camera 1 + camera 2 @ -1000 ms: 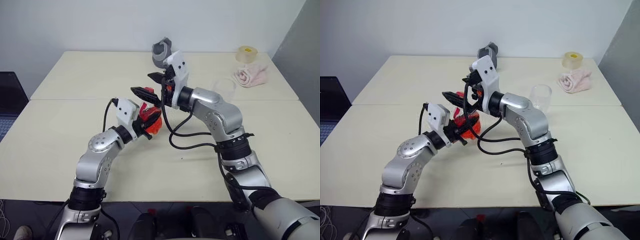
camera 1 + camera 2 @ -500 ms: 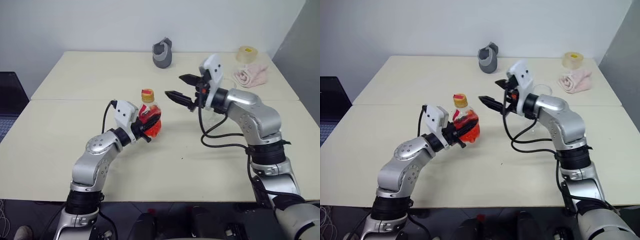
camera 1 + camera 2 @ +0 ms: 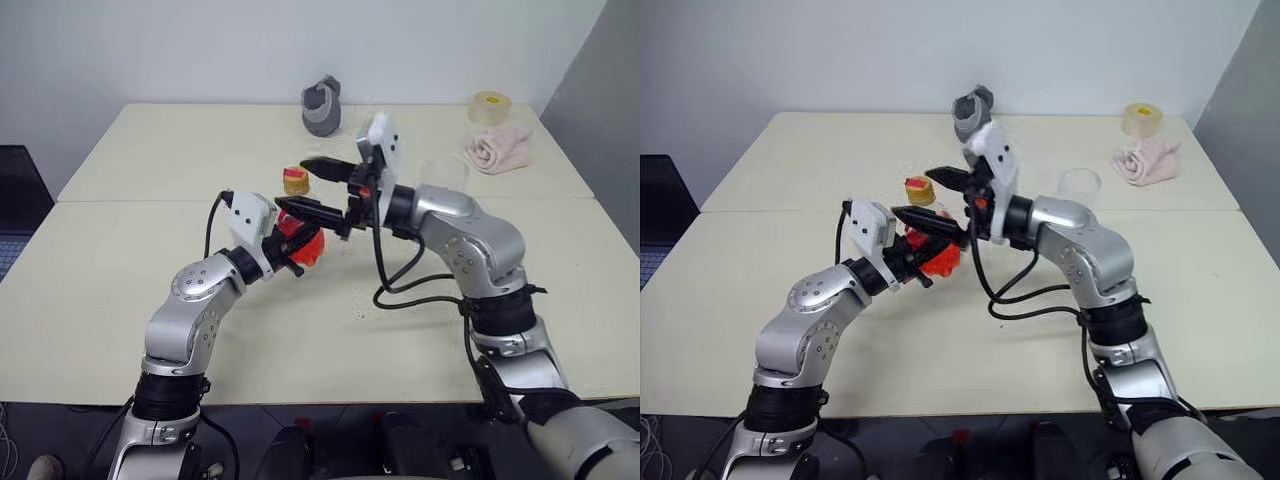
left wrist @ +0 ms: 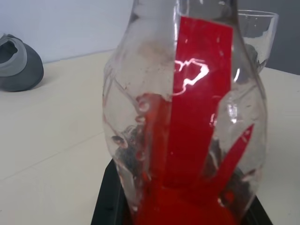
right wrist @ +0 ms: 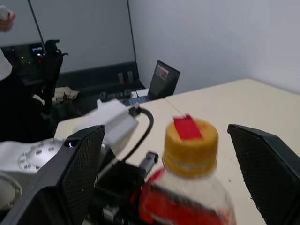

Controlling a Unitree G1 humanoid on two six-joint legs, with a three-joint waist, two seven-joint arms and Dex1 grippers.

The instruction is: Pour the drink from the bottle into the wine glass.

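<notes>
Uncapping step: left tool (image 3: 292, 247) clamped shut on bottle (image 3: 297, 232); right tool (image 5: 164, 180) wide open, empty, straddling cap (image 5: 191, 145). Next: close on cap, twist off.

The bottle (image 3: 296, 228) stands mid-table (image 3: 120, 260), the wine glass (image 3: 1078, 192) to its right, a towel (image 3: 497, 148) behind.
</notes>
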